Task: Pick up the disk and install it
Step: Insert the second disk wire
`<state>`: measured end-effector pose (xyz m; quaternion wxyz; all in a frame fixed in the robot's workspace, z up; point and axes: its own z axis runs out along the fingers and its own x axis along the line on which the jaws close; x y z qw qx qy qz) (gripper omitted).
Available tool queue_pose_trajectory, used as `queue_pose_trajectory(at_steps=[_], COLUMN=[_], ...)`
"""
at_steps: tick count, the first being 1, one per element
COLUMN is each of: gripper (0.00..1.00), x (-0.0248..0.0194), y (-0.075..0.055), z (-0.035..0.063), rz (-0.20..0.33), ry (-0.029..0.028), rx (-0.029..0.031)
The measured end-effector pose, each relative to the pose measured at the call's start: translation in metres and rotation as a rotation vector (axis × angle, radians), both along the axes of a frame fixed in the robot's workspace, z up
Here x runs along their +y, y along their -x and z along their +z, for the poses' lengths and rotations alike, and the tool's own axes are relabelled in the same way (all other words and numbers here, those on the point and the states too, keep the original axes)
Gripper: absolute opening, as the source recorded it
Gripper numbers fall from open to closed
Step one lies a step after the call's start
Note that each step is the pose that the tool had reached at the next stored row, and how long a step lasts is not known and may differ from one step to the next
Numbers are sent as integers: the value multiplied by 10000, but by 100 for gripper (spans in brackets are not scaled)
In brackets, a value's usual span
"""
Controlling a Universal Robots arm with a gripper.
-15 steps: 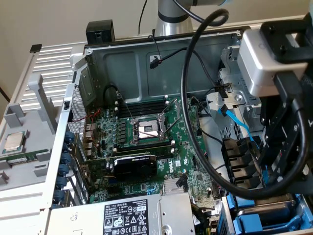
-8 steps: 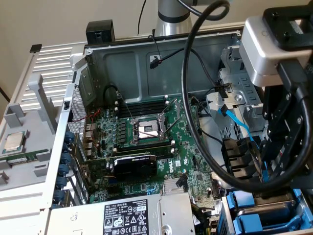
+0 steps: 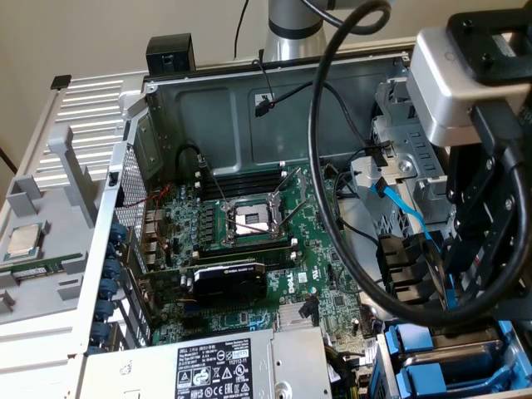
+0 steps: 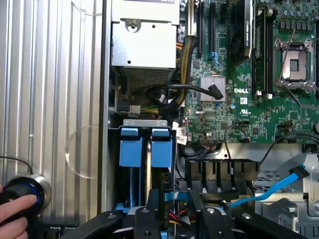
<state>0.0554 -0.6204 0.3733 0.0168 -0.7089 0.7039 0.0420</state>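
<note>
Disk (image 4: 155, 199) sat edge-up in its blue-carrier bay, at six o'clock of the motherboard (image 4: 239, 99); rigid, heavy, best gripped across flat faces; gripper (image 4: 172, 219) was above the bay, open.

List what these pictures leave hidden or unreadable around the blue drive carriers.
- Blue plastic drive carriers: exterior view, partly covered by the black gripper linkage and cut by the frame edge.
- Silver hard drive's label: wrist view, hidden inside the bay.
- White power-supply label: print too small.
</note>
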Motion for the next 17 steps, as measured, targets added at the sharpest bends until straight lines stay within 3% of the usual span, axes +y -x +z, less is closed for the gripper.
queue_pose_trajectory(at_steps=[14,16,17], gripper=[37,35,28], x=[0,-1,-1], y=[-2,-2,-2], z=[0,0,0], rz=[2,2,2], ry=[-12,-12,-12], rx=[16,16,16])
